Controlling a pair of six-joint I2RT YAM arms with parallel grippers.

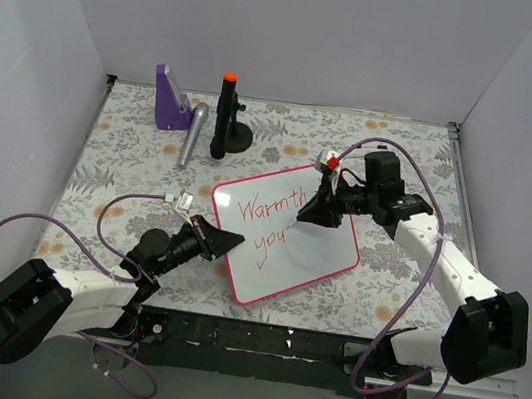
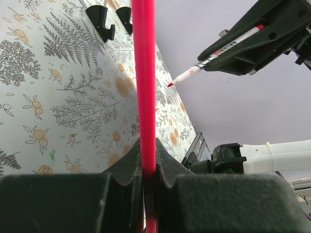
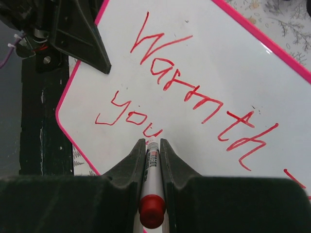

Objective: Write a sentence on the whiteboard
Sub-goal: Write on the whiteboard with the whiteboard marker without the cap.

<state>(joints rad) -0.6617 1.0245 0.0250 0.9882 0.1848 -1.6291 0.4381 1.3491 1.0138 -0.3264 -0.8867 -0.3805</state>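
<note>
Glossy white pink-framed whiteboard (image 1: 323, 254), red handwritten script (image 1: 271, 221) "Warmth you" written on it, its edge clamped by left gripper (image 1: 231, 243), red-capped white marker (image 3: 152, 170) clamped in right gripper (image 1: 302, 215) over it.

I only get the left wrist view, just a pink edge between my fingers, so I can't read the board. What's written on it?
Observer: The sentence on the whiteboard reads "Warmth" with "you" beneath, in red.
Operator: Where's the pen?
Observer: The marker, shut in the right gripper, points just past the "u"; whether it touches is hidden.
Operator: Where exactly am I holding?
Observer: The left gripper clamps the board's left edge as the top view shows it, about midway along.
</note>
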